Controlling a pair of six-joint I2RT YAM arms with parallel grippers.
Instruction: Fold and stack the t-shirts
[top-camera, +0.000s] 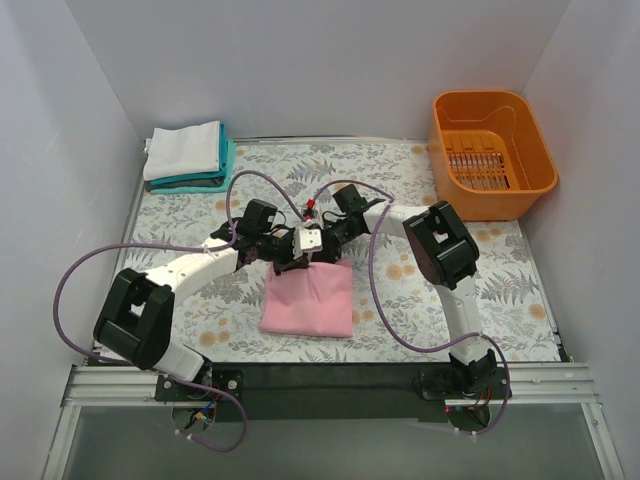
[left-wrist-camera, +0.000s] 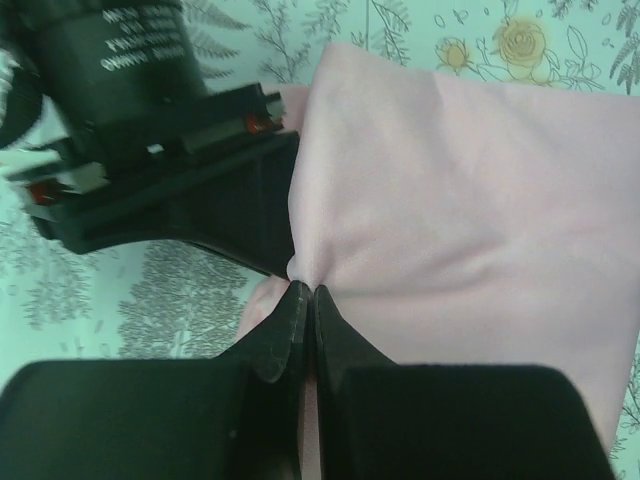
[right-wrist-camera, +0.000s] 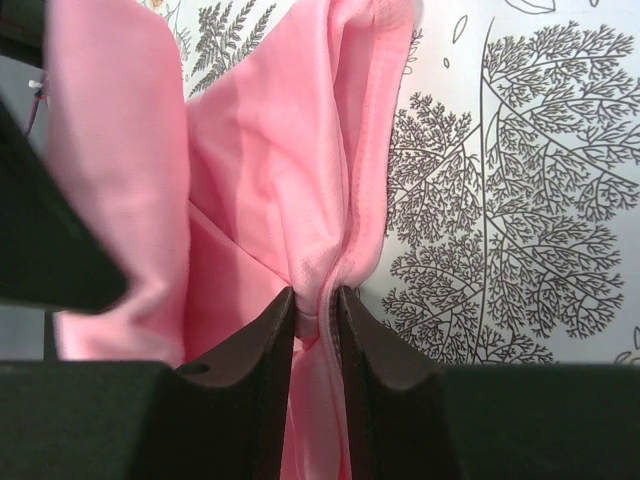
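Observation:
The light pink t-shirt (top-camera: 308, 298) lies folded on the leaf-patterned table, near the middle. Both grippers meet at its far edge. My left gripper (top-camera: 287, 260) is shut on a pinch of the pink cloth; in the left wrist view its jaws (left-wrist-camera: 303, 290) press together on the shirt (left-wrist-camera: 460, 200). My right gripper (top-camera: 324, 252) is shut on a bunched fold and hem; the right wrist view shows pink cloth (right-wrist-camera: 260, 150) squeezed between the fingertips of that gripper (right-wrist-camera: 318, 295). A white folded t-shirt (top-camera: 185, 150) rests on a teal one (top-camera: 208, 181) at the far left.
An orange plastic basket (top-camera: 541, 165) stands at the far right corner. White walls close the table on three sides. The right arm's black wrist body (left-wrist-camera: 180, 150) sits close beside my left gripper. Purple cables loop over both arms.

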